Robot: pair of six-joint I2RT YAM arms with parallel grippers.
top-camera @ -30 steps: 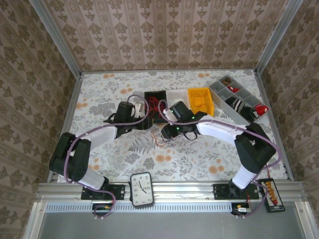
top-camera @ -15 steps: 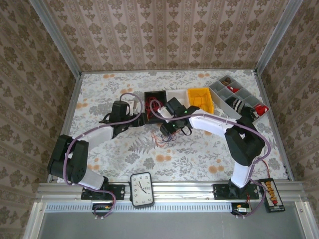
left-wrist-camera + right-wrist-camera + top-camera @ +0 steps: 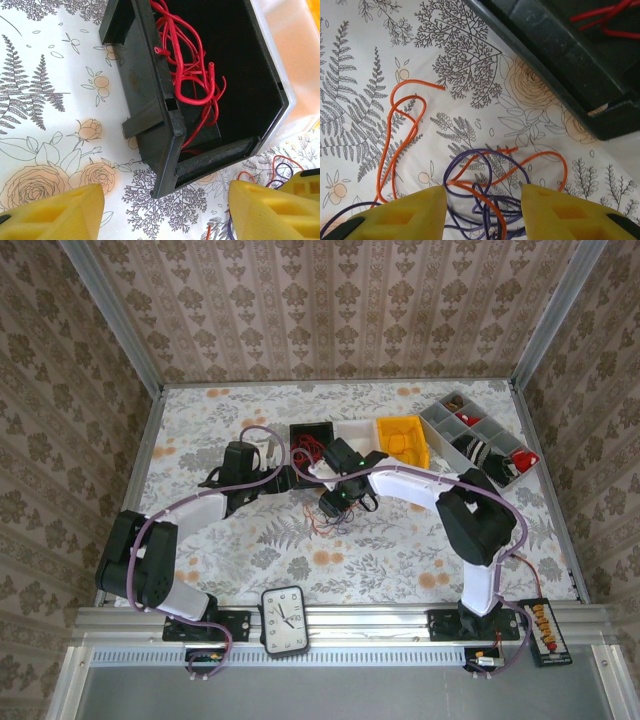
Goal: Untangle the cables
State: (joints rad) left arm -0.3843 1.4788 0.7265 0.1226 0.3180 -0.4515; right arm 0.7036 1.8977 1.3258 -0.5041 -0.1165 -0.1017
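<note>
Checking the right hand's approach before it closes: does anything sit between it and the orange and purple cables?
Nothing visible does. The right hand hangs open directly above the cables; the black bin lies off to one side.

Beige damask wallpaper (image 3: 330, 300) is enclosing the left, far and right sides. Soft, even light is falling across the floral tablecloth (image 3: 200, 425) — an aluminium rail (image 3: 380, 620) is running along its near edge.

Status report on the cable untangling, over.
Left gripper open, at black bin corner. Right gripper open, over orange and purple tangle on table. Red cables inside bin.
</note>
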